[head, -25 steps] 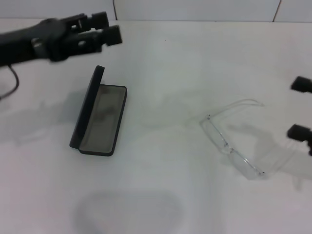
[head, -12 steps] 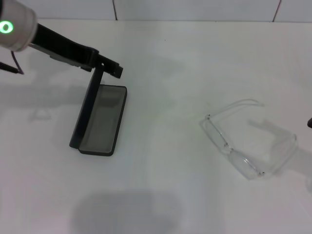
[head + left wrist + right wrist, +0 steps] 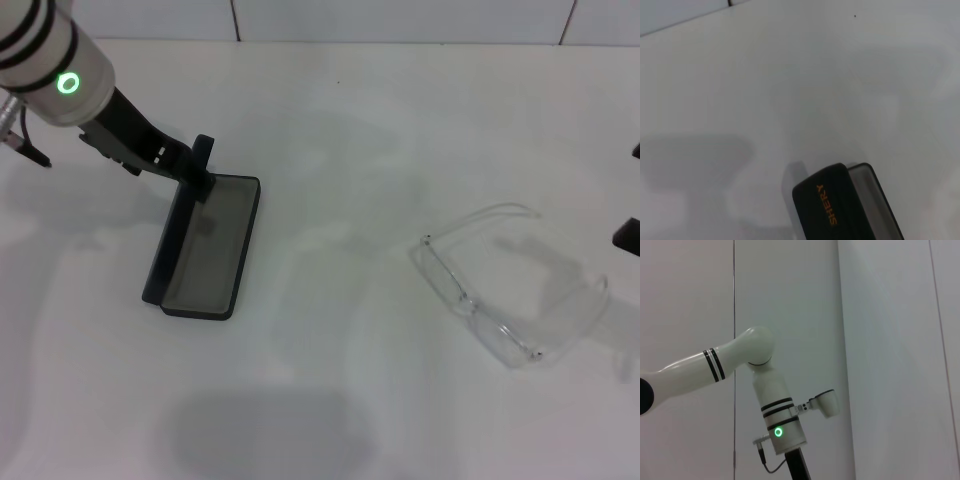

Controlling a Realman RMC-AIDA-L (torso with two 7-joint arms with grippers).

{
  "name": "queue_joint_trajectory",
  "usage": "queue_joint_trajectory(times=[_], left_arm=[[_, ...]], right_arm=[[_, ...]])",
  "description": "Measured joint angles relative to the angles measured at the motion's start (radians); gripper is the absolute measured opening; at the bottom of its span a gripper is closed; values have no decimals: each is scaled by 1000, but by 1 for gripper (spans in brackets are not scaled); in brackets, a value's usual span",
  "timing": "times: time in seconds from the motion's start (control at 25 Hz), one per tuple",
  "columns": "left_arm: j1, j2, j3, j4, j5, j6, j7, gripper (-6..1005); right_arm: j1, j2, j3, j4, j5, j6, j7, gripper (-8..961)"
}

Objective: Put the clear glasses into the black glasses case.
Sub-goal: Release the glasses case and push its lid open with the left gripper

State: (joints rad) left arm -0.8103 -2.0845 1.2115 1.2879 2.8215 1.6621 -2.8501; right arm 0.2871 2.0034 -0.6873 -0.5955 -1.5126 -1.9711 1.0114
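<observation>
The black glasses case point(image 3: 205, 250) lies open on the white table at the left, grey lining up, its lid point(image 3: 178, 225) standing upright on the left side. My left gripper point(image 3: 196, 168) reaches down from the upper left to the far end of that lid. The left wrist view shows the lid point(image 3: 832, 207) with orange "SHERY" lettering close below the camera. The clear glasses point(image 3: 500, 295) lie unfolded on the table at the right, well apart from the case. My right gripper point(image 3: 633, 193) shows only as two separate black tips at the right edge, open and holding nothing.
The white table point(image 3: 340, 150) ends at a tiled wall along the far side. In the right wrist view only my left arm point(image 3: 775, 425), white with a green ring light, stands before the pale wall.
My left arm has swung down from above the case to the far end of its lid. My right gripper has barely moved at the right edge. The case and glasses have not moved.
</observation>
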Motion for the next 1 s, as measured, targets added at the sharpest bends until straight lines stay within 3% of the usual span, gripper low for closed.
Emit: queue_joint_trajectory(times=[1.0], left_arm=[[-17,0,3,-171,1,-123,15,794]], right_arm=[[24,6,0,28,0,28,-11,880]])
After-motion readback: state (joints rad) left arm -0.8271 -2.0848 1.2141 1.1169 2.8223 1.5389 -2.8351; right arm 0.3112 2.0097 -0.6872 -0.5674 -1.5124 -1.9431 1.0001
